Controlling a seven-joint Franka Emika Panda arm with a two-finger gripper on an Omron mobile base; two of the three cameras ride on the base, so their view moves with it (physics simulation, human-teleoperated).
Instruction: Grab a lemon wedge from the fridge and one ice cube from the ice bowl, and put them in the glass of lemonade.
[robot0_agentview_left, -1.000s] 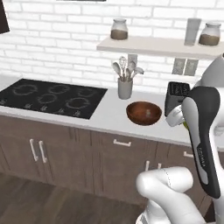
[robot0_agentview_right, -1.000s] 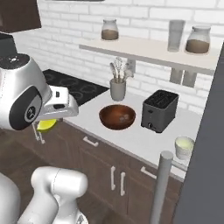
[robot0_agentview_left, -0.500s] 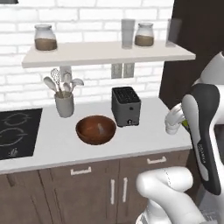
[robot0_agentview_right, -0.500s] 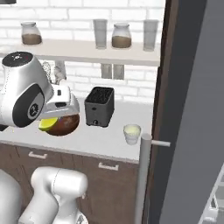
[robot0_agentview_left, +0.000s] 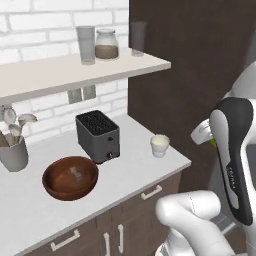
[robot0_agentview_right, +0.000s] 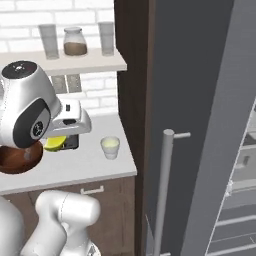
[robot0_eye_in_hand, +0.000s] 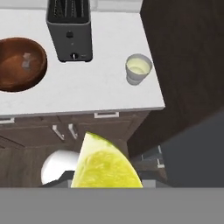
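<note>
Your gripper (robot0_eye_in_hand: 107, 183) appears clamped on the lemon wedge (robot0_eye_in_hand: 106, 164), bottom centre, carried for the glass of lemonade (robot0_eye_in_hand: 138, 68), upper right.

The white Franka arm with dark joints is rising from the base and folding over at a bulky elbow, its forearm reaching forward. The two-finger gripper (robot0_agentview_right: 56, 143) is hanging below the white wrist, clamping a small yellow-green lemon wedge (robot0_eye_in_hand: 106, 165) that is hiding the dark fingertips.
</note>
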